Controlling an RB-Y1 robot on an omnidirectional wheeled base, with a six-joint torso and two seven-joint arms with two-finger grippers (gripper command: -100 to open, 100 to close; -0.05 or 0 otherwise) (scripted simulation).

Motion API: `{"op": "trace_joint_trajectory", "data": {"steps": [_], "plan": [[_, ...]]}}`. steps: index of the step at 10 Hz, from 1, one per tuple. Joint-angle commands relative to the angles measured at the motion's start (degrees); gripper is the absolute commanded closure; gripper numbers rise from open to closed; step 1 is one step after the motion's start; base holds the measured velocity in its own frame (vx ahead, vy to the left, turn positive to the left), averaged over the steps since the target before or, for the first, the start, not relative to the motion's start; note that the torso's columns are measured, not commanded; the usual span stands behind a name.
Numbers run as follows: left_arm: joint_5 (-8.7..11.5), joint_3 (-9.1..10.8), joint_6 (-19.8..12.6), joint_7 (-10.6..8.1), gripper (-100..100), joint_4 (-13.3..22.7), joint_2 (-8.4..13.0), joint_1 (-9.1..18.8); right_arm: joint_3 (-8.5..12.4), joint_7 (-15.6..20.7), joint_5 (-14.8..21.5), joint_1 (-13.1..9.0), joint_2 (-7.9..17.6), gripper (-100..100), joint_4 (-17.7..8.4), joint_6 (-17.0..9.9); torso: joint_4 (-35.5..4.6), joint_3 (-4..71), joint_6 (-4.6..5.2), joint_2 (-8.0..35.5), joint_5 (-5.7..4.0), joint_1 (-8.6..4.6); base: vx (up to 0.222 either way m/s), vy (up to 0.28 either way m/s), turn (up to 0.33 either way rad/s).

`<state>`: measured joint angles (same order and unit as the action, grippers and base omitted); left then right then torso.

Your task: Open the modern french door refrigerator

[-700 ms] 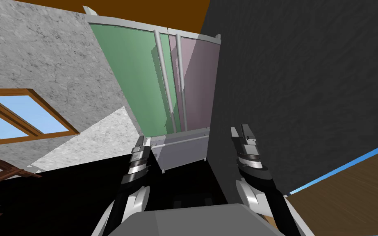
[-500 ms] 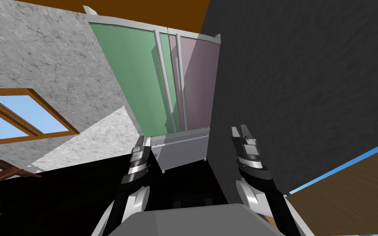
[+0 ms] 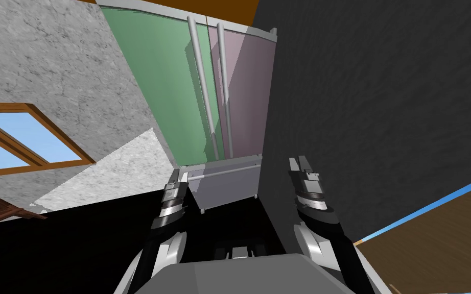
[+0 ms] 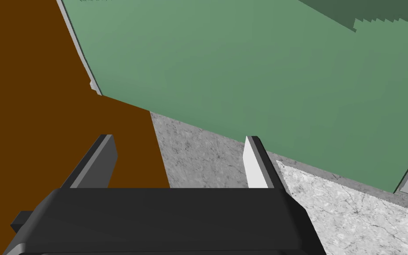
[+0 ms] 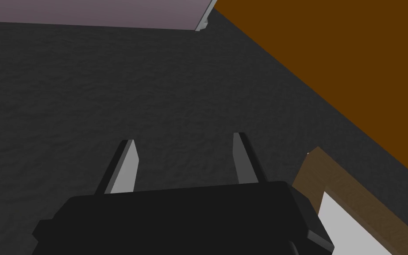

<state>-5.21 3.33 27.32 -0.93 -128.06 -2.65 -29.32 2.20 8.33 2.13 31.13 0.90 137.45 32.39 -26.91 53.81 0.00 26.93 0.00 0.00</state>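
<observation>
The refrigerator stands straight ahead in the head view, with a green left door and a mauve right door, both shut. Two grey vertical handles run side by side along the middle seam. Below them is a grey drawer with a horizontal bar handle. My left gripper hangs open short of the drawer's left corner; in its wrist view the left gripper faces the green door with nothing between its fingers. My right gripper is open beside the dark wall, holding nothing.
A dark grey wall closes in on the refrigerator's right side, and a marbled grey wall with a wood-framed window is on the left. A black area lies below the left arm. Wood floor shows at the lower right.
The whole head view has shifted: the refrigerator sits slightly higher and larger, so I have moved a little toward it. Both arms keep their pose and both grippers stay open.
</observation>
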Motion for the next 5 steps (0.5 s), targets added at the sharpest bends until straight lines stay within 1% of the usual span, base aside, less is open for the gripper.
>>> {"op": "trace_joint_trajectory", "data": {"steps": [1, 2, 3, 4, 5], "plan": [[0.0, 0.0, 0.0, 0.0, 0, 0.0, 0.0, 0.0, 0.0, 0.0, 0.0, 0.0, 0.0, 0, 0.0, 0.0, -4.23, 8.46, 0.0, 4.23, 0.0, 0.0, 0.0, 0.0, 0.0], [0.0, 0.0, 0.0, 0.0, 0, 0.0, 0.0, 0.0, 0.0, 0.0, 0.0, 0.0, 0.0, 0, 0.0, 0.0, -8.46, 16.92, 0.0, 8.46, 0.0, 0.0, 0.0, 0.0, 0.0], [0.01, 0.01, 0.43, 0.01, -100, 0.61, 2.15, 0.09, 0.0, 0.0, 0.0, 0.0, 0.0, 0, 0.0, 0.0, -12.69, 25.38, 0.0, 12.69, 0.0, 0.0, 0.017, -0.004, 0.002], [0.02, 0.02, 0.84, 0.02, -100, 1.21, 3.68, 0.17, 0.0, 0.0, 0.0, 0.0, 0.0, 0, -0.02, 0.0, -14.57, 29.34, 0.0, 14.59, 0.0, 0.01, 0.023, -0.011, 0.002], [0.04, 0.03, 1.38, 0.03, -100, 1.98, 5.22, 0.28, 0.0, 0.0, 0.0, 0.01, 0.0, 0, -0.02, 0.0, -15.12, 30.47, 0.0, 15.1, 0.0, -0.01, 0.031, -0.013, 0.003]]}}
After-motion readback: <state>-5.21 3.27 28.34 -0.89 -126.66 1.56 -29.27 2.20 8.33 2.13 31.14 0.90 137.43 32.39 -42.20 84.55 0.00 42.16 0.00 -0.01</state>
